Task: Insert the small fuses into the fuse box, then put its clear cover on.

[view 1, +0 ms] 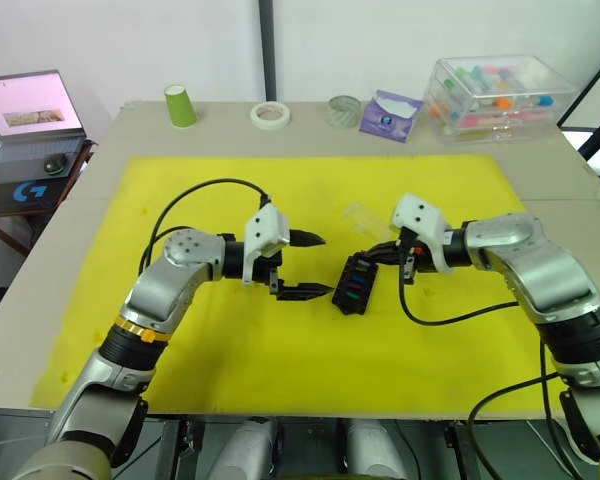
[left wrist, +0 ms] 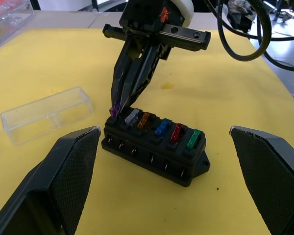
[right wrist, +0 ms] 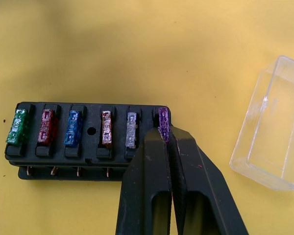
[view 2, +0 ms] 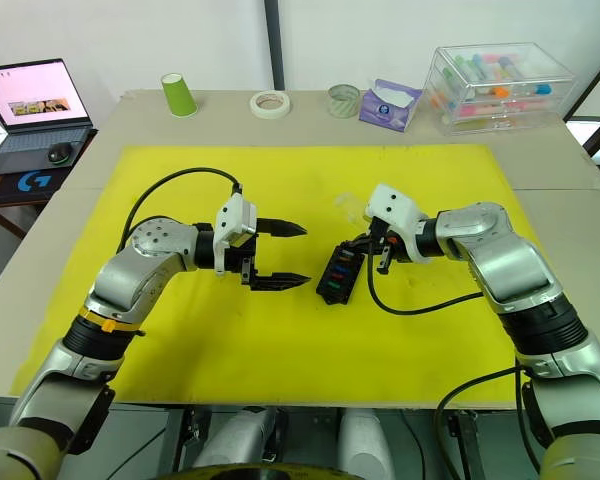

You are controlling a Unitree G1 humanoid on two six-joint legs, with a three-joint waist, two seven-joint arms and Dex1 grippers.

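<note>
The fuse box lies near the middle of the yellow mat, with the clear cover just beyond it. The right wrist view shows what the head views cannot: the right gripper is pinched on the purple fuse at the end slot, beside the grey, brown, blue, red and green fuses already seated. The left gripper hovers near the box, its fingers spread wide and holding nothing.
</note>
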